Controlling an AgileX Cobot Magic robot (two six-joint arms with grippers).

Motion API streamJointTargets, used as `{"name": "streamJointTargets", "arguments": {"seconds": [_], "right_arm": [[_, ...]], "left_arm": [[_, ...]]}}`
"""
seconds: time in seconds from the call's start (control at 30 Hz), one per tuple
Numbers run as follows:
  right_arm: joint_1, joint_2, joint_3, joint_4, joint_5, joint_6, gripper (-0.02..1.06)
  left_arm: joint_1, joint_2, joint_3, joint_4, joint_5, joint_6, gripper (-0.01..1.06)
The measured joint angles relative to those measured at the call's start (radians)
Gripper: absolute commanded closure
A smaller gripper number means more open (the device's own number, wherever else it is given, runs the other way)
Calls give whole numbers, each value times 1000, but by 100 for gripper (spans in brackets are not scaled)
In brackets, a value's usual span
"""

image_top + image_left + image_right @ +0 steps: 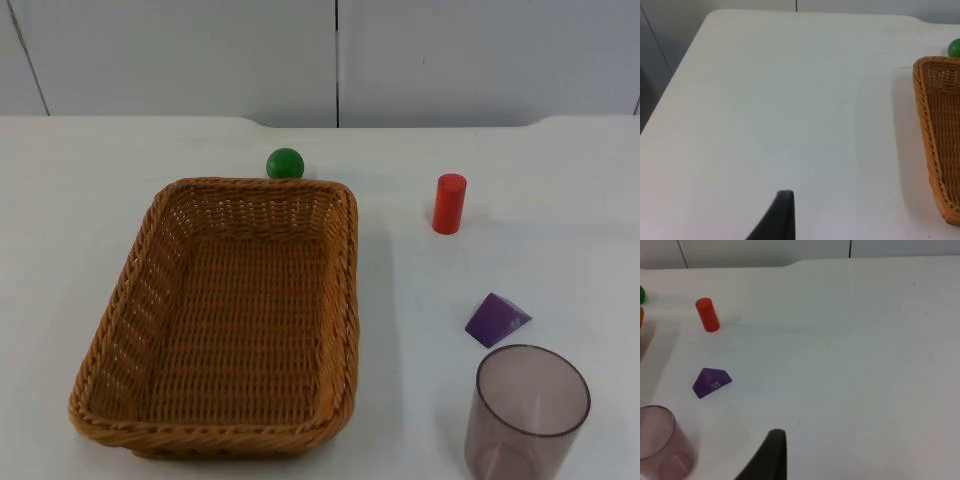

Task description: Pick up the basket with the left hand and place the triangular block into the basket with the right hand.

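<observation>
We see a white table (90, 200) ending at a grey wall (180, 50). The left gripper (782, 215) hangs over bare table, the basket (240, 310) off to its side; the right gripper (772, 455) hangs near the purple block (497, 319), cup (527, 410) and red cylinder (449, 203). We cannot tell either gripper's state. A green ball (285, 163) touches the basket's far rim.

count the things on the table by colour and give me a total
brown: 1, the wicker basket
green: 1, the ball
red: 1, the cylinder
purple: 1, the triangular block
smoky clear: 1, the cup
total: 5
</observation>
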Motion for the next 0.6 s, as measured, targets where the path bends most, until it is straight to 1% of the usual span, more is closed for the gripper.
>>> {"name": "streamJointTargets", "arguments": {"seconds": [0.13, 0.17, 0.23, 0.33, 0.37, 0.5, 0.53, 0.6], "right_arm": [[0, 29, -6, 0, -2, -16, -1], [0, 75, -23, 0, -15, -18, -1], [0, 92, -30, 0, -22, -18, -1], [0, 231, -93, 0, -95, -20, -1], [0, 231, -93, 0, -95, -20, -1], [0, 413, -175, 0, -168, -22, -1], [0, 413, -175, 0, -168, -22, -1], [-2, 500, -216, 0, -180, -24, -1]], "left_arm": [[0, 5, 0, -27, 0, 0, 0], [0, 33, 0, -49, -2, 0, 0], [0, 61, 0, -66, -8, 0, 0], [0, 181, -9, -114, -50, 0, 0], [0, 181, -9, -114, -50, 0, 0], [0, 362, -45, -149, -183, 19, 0], [0, 362, -45, -149, -183, 19, 0], [0, 461, -72, -159, -238, 31, 0]]}}
